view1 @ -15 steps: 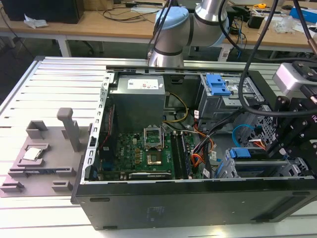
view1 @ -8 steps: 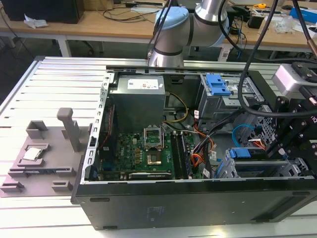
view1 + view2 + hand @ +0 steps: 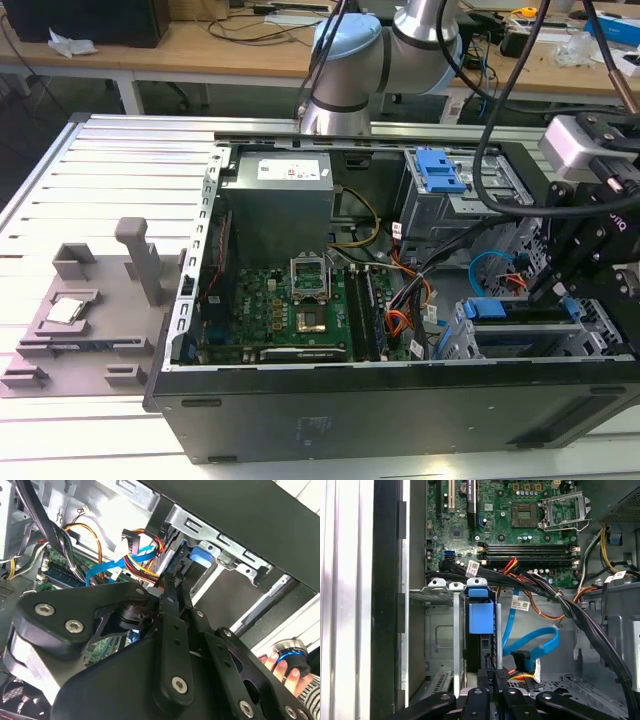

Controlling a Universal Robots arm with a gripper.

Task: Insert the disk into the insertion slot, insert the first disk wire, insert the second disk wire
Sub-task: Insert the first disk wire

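The disk point(image 3: 481, 615), with its bright blue carrier, sits edge-on inside the silver insertion slot point(image 3: 440, 630) at the case's front corner; in the exterior view the disk point(image 3: 510, 308) lies in that cage point(image 3: 468, 342). My gripper point(image 3: 492, 681) hangs right over the disk's rear end, fingers point(image 3: 170, 610) drawn close together on a black connector with red, yellow and orange wires point(image 3: 525, 676). A blue flat disk wire point(image 3: 540, 647) loops loose beside it, its black plug unattached. In the exterior view my gripper point(image 3: 555, 290) reaches down at the case's right side.
Thick black cable bundles point(image 3: 560, 602) cross above the slot. The motherboard point(image 3: 290, 300) and the power supply point(image 3: 280, 200) fill the case's left half. A grey cage with a blue lever point(image 3: 440, 170) stands behind. A person's hand point(image 3: 280, 666) rests on a round knob outside the case.
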